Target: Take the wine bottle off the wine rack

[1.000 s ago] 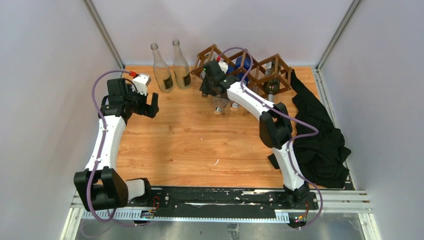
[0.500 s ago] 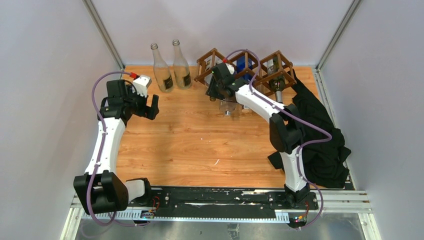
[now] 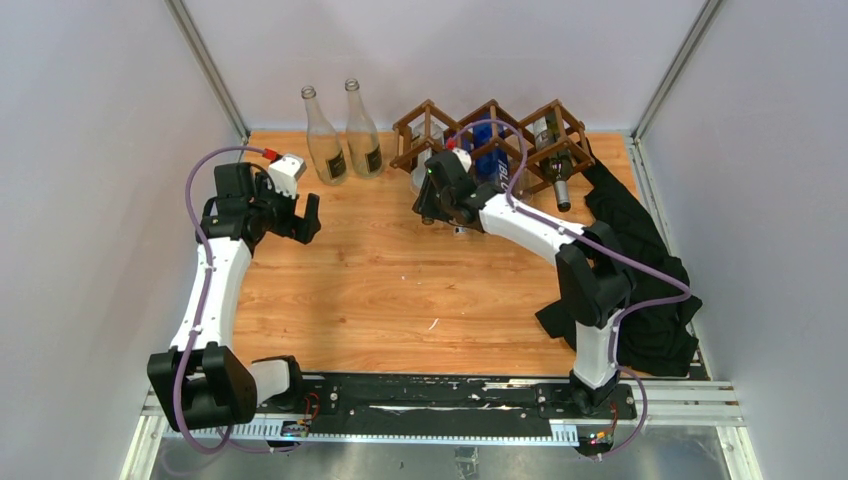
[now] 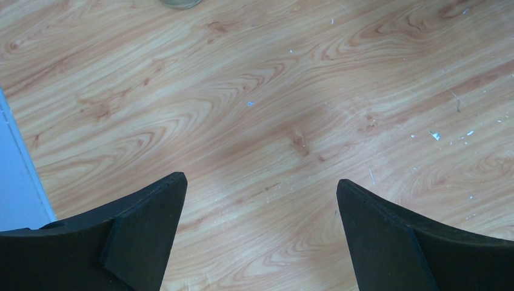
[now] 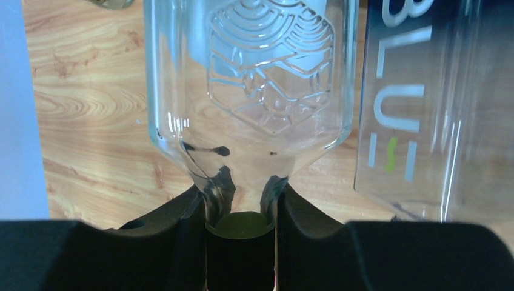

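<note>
The brown wooden lattice wine rack [image 3: 490, 128] stands at the back of the table. A clear embossed bottle [image 5: 248, 79] lies with its body at the rack's left cell [image 3: 422, 170] and its neck pointing at the near side. My right gripper [image 3: 430, 200] is shut on that neck [image 5: 240, 200]. A blue bottle [image 5: 424, 103] lies right beside it in the middle cell [image 3: 490, 160]. A dark bottle [image 3: 556, 182] pokes out of the right cell. My left gripper [image 3: 300, 215] is open and empty over bare wood [image 4: 260, 194].
Two clear bottles [image 3: 325, 140] [image 3: 363, 135] stand upright at the back, left of the rack. A black cloth [image 3: 640, 270] lies along the table's right side, touching the rack's right end. The enclosure walls stand close on the left, back and right.
The right gripper moved toward the near side with the clear bottle's neck in it, and its elbow swung right. The rack turned to lie straight along the back. The left arm barely moved.
</note>
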Action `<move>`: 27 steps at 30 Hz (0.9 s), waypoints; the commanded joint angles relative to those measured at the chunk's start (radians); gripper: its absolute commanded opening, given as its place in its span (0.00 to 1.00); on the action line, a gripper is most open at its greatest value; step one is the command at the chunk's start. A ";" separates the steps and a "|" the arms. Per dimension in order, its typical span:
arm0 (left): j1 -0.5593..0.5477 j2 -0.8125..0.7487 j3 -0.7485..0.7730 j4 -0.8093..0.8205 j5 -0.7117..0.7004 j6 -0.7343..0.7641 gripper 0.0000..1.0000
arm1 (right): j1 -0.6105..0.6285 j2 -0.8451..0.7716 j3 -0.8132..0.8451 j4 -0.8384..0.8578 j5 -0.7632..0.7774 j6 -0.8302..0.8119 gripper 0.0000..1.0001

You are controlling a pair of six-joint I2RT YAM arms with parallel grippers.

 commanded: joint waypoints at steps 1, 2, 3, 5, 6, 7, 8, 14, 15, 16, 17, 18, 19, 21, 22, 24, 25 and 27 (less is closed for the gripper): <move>0.002 -0.026 -0.010 -0.006 0.029 0.008 1.00 | 0.034 -0.074 -0.105 0.076 0.027 0.016 0.00; 0.002 -0.027 -0.011 -0.005 0.030 0.009 1.00 | 0.040 -0.088 -0.123 0.083 0.027 0.015 0.00; 0.002 -0.028 -0.012 -0.006 0.031 0.007 1.00 | 0.046 -0.102 -0.141 0.087 0.025 0.013 0.00; 0.002 -0.026 -0.010 -0.005 0.033 0.005 1.00 | 0.058 -0.133 -0.179 0.099 0.022 0.013 0.00; 0.002 -0.025 -0.011 -0.005 0.035 0.004 1.00 | 0.065 -0.150 -0.201 0.109 0.021 0.014 0.00; 0.002 -0.025 -0.009 -0.006 0.035 0.002 1.00 | 0.074 -0.168 -0.224 0.119 0.020 0.015 0.00; 0.002 -0.024 -0.009 -0.006 0.036 0.000 1.00 | 0.082 -0.193 -0.249 0.127 0.020 0.016 0.00; 0.002 -0.031 0.000 -0.005 0.047 0.002 1.00 | 0.125 -0.306 -0.375 0.158 0.042 0.049 0.00; 0.002 -0.031 0.002 -0.005 0.049 0.003 1.00 | 0.129 -0.327 -0.394 0.159 0.050 0.057 0.00; 0.002 -0.034 0.003 -0.005 0.051 0.004 1.00 | 0.133 -0.345 -0.410 0.163 0.056 0.064 0.00; 0.002 -0.038 0.004 -0.006 0.054 0.007 1.00 | 0.133 -0.365 -0.429 0.172 0.054 0.069 0.00; 0.002 -0.040 0.004 -0.007 0.058 0.008 1.00 | 0.133 -0.384 -0.441 0.176 0.052 0.076 0.00; 0.002 -0.044 0.004 -0.008 0.060 0.009 1.00 | 0.133 -0.402 -0.451 0.181 0.050 0.080 0.00; 0.002 -0.050 0.004 -0.010 0.067 0.014 1.00 | 0.135 -0.434 -0.467 0.188 0.048 0.087 0.00; 0.002 -0.054 0.004 -0.011 0.070 0.017 1.00 | 0.136 -0.449 -0.473 0.192 0.045 0.090 0.00; 0.002 -0.060 0.004 -0.014 0.078 0.020 1.00 | 0.139 -0.480 -0.488 0.194 0.041 0.095 0.00; 0.002 -0.063 0.005 -0.017 0.083 0.022 0.99 | 0.141 -0.488 -0.497 0.196 0.037 0.097 0.00; 0.002 -0.068 0.005 -0.023 0.096 0.029 0.99 | 0.145 -0.512 -0.516 0.202 0.029 0.102 0.00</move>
